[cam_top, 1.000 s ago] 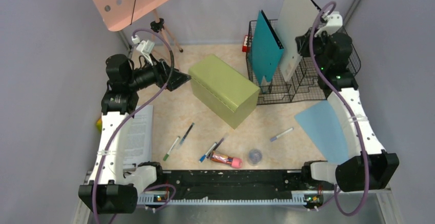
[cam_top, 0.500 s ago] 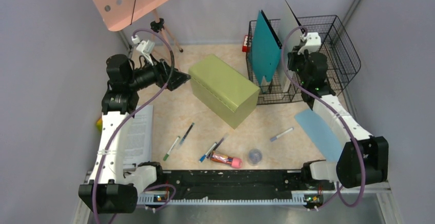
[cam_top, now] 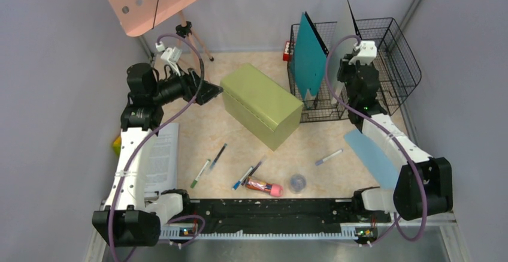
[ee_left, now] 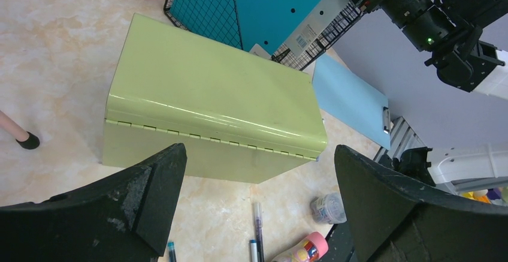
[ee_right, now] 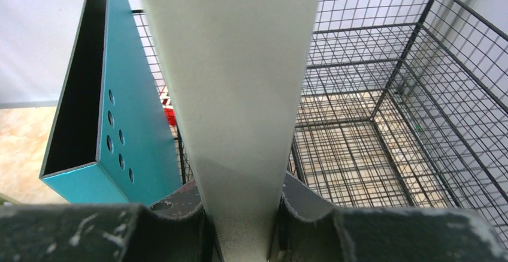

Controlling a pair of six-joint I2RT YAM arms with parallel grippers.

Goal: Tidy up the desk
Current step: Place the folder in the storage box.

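R end effector (ee_right: 239, 220) clamps white panel (ee_right: 233, 64), lower end hidden; L end effector (ee_left: 259, 154) gapes wide.

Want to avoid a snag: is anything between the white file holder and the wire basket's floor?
Nothing visible. The right gripper holds the white file holder upright at the wire basket; its mesh floor looks bare, and the teal holder stands aside.

The right hand (ee_right: 242, 217), clamped on the pale grey folder (cam_top: 344, 34), has come down over the wire basket. The folder, leaning before, now stands nearly upright at 3 o'clock of the teal file holder (cam_top: 310, 52). The right forearm now crosses the light blue folder (cam_top: 365, 154) on the worktop (cam_top: 191, 136).
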